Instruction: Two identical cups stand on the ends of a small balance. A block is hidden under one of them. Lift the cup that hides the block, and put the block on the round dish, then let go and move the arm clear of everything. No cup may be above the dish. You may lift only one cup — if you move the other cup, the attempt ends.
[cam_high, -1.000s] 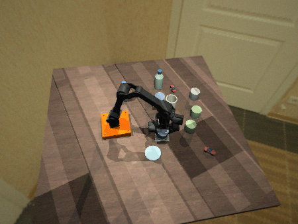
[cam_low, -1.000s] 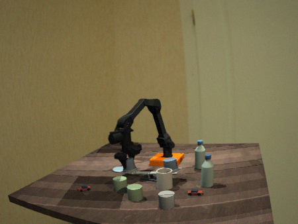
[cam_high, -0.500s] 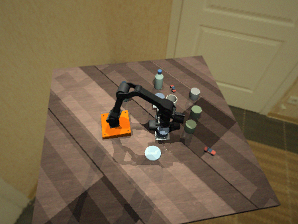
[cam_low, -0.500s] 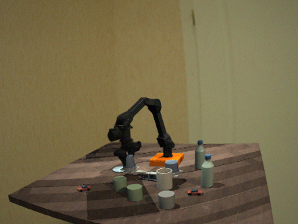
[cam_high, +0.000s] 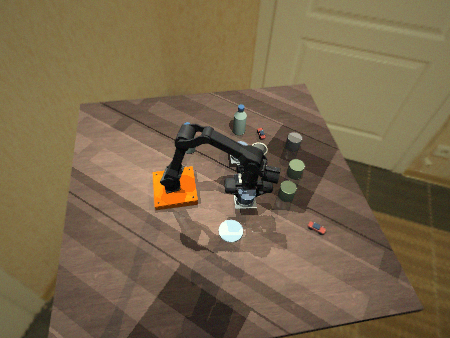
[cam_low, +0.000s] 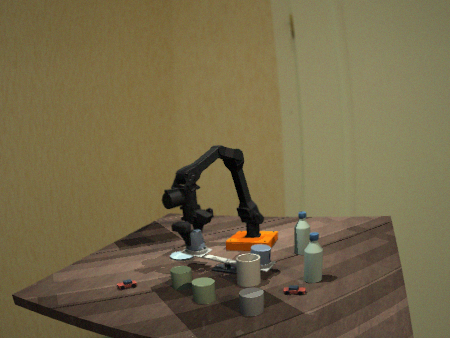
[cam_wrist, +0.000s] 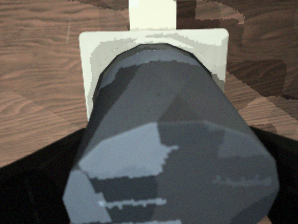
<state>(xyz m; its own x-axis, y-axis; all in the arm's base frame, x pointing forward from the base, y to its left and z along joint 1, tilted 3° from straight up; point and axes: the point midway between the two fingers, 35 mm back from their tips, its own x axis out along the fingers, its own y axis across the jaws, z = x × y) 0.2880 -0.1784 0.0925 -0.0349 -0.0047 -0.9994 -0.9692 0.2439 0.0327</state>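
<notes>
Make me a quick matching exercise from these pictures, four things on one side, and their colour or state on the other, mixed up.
Things:
1. gripper
2. round dish
3. arm base plate
4. toy car

States:
A. orange
B. pale blue, nothing on it
C. red, near the table's edge
D. shut on a grey cup

Pairs: 1-D, 2-B, 3-A, 4-C

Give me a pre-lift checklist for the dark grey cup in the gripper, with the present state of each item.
1. Gripper shut on the dark grey cup: ok.
2. That cup standing on its pale square balance pad: ok, already being lifted.
3. Other dark grey cup standing apart from the arm: ok.
4. Pale blue round dish free of any cup above it: ok.
5. Block under the gripped cup: cannot tell, hidden.
6. Fingers square on the cup wall: cannot tell.
</notes>
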